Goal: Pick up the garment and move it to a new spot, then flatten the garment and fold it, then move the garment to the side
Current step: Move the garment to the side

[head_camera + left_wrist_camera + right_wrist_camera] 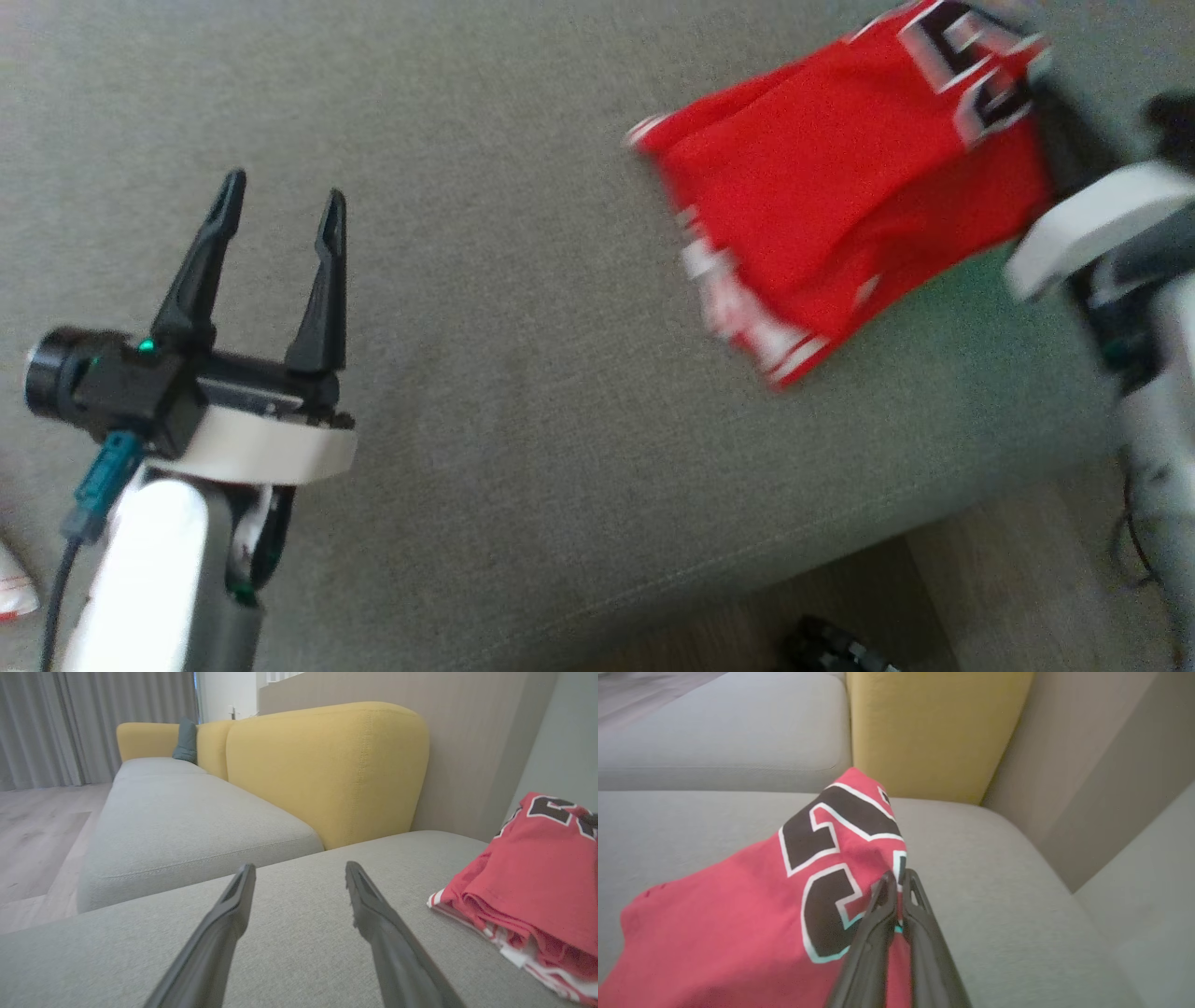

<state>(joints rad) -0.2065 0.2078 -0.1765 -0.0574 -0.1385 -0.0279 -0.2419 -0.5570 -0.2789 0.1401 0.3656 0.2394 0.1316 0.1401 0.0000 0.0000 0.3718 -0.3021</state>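
The garment (840,187) is a red jersey with black, white-edged numbers, bunched in folds on the grey sofa seat (523,308) at the upper right of the head view. My right gripper (898,877) is shut on the garment's numbered edge (840,858), pinching the cloth and lifting that end. Its dark fingers and pale wrist (1092,229) show blurred at the right edge. My left gripper (280,201) stands open at the lower left, well apart from the garment (528,882), with nothing between its fingers (233,905).
A yellow backrest (327,770) rises behind the seat, with a grey wall panel (1087,765) to its right. Another grey seat cushion (187,816) lies beyond. The seat's front edge drops to wooden floor (980,597) at the lower right. Bare seat lies between my grippers.
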